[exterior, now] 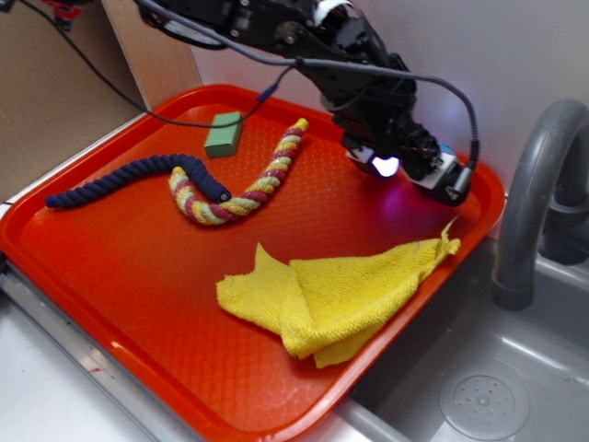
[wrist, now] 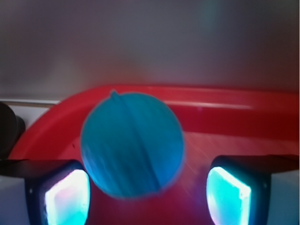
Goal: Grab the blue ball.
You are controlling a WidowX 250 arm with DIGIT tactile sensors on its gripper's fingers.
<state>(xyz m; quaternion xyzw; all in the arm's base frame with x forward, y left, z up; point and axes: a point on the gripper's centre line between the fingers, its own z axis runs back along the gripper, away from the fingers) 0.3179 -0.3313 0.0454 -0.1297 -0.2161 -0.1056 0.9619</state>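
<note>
The red tray (exterior: 120, 267) takes most of the counter, and beside it on the right is a grey sink (exterior: 515, 368) with a grey faucet (exterior: 534, 203). On the tray lies a crumpled yellow cloth (exterior: 340, 295) near the front right edge. In the back left part lie a dark navy rope (exterior: 120, 181) and a striped rope (exterior: 258, 184) in pink, yellow and white; they cross each other near the middle. A small green block (exterior: 224, 134) lies just behind them. The black arm comes from the upper left, and the gripper (exterior: 433, 166) is low over the far right corner of the tray. In the wrist view the blue ball (wrist: 132, 151) is between the two fingers (wrist: 65, 197), nearer to the left one in this view. The fingers are apart, and a gap shows between the ball and the right finger. The ball is close to the tray rim.
</note>
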